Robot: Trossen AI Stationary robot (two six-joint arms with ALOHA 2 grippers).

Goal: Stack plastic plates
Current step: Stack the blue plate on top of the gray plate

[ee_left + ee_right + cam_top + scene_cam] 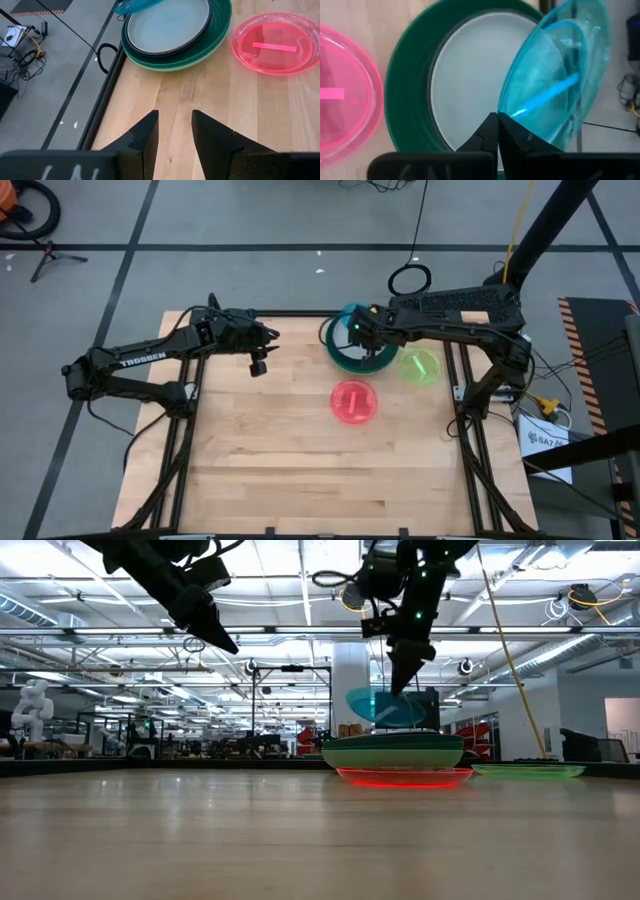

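We see the right pincer (497,131) clenched on the rim of a translucent blue plate (555,75), which it holds tilted in the air above the stack of plates (352,352) near the far edge of the bench (300,460). That stack has a dark green plate (220,35) as its widest visible piece, a lighter green rim under it, and a frosted white plate (167,25) with a dark rim lying inside it. In the low view the blue plate (385,707) hangs clear of the stack (393,751), not touching it.

A small translucent pink plate (354,401) lies flat on the bench just beside the stack, on the near side. A yellow-green plate (421,367) lies to the stack's right, partly under the right arm.

The left pincer (175,132) hovers above the bench well to the left of the stack, its fingers parted and grasping nothing
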